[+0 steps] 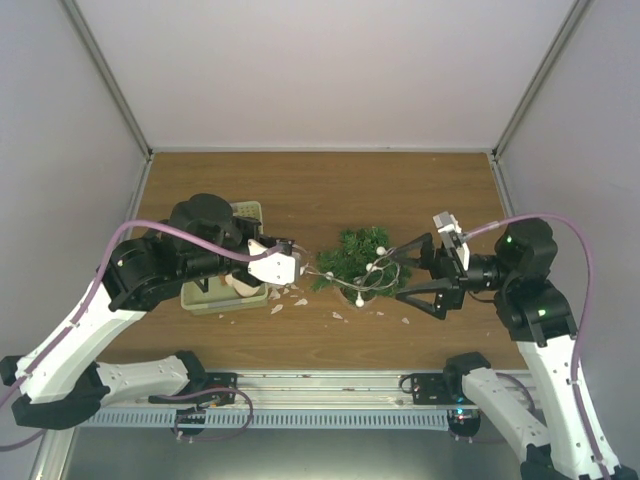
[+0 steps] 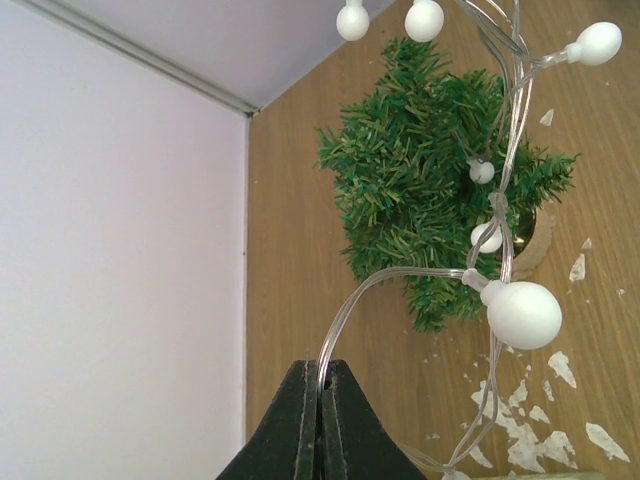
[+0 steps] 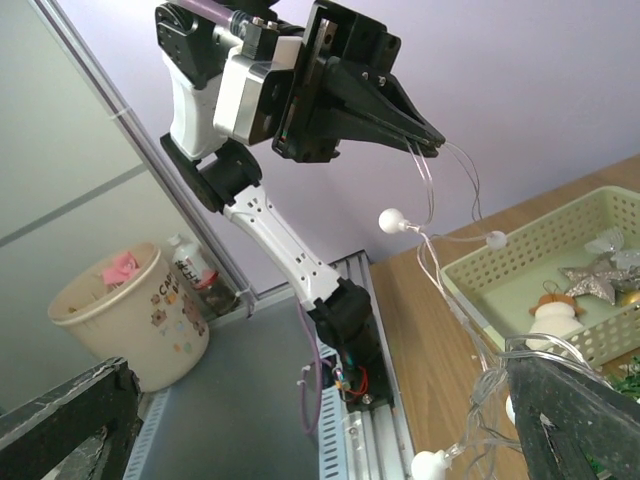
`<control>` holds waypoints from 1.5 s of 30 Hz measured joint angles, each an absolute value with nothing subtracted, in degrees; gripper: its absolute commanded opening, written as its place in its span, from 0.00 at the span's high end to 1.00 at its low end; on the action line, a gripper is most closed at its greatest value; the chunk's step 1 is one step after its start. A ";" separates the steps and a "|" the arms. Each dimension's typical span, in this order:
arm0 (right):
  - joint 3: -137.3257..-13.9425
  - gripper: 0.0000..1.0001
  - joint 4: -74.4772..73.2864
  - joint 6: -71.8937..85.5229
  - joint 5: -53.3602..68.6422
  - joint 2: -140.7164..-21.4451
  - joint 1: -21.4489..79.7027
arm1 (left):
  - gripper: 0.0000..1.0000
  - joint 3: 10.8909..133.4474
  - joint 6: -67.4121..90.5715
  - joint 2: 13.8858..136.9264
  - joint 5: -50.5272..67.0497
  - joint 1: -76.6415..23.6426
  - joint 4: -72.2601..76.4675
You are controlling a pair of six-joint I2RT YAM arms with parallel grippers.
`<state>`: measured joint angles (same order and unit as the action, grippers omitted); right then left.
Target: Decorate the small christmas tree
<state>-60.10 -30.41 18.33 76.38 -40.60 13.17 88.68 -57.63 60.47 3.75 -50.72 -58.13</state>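
- The left gripper (image 2: 320,378) was clamped shut on the clear wire of the light string (image 2: 497,205), pinching it at the very fingertips.
- The right gripper (image 1: 398,270) stood wide open just right of the small christmas tree (image 1: 352,255). In the right wrist view, loops of wire lay close by 1 of its fingers (image 3: 575,415); whether they touched it could not be told.
- The tree stood mid-table between the 2 grippers, apparently upright on its pot. The string hung in the air above it, with its bulbs above the branches.
- The step in hand looked like winding the string around the tree.
- To do it well, the left arm needed to carry the wire with only gentle tension, because so light a tree would probably slide or tip under a firm pull.
- Leading the wire low around the near side should have let it sink into the needles rather than ride on top.
- A fresh hold by the right gripper was best taken on bare wire between bulbs, clear of the branches.
- The slack loops on the right were the main risk, since open fingers could snag them and drag the string along.
- The ornament tray (image 1: 232,300) sat just beside the left arm, close to the start of the wire's path.
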 measured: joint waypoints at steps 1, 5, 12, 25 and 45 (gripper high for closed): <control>-60.12 0.00 -30.44 18.33 76.34 -40.66 13.17 | 1.00 88.68 -57.67 60.47 3.64 -50.72 -58.15; -60.16 0.01 -30.52 18.31 75.59 -41.08 13.17 | 1.00 88.68 -57.93 60.36 3.01 -50.46 -58.26; -61.41 0.00 -31.77 18.33 73.82 -42.41 13.17 | 1.00 88.66 -58.98 59.81 0.12 -50.09 -58.59; -67.92 0.00 -47.99 9.65 66.65 -49.89 13.17 | 1.00 85.84 -60.01 59.51 -4.21 -49.76 -57.63; -66.02 0.00 -46.19 11.18 69.47 -48.07 13.17 | 1.00 89.89 -60.53 60.84 -10.17 -49.04 -53.71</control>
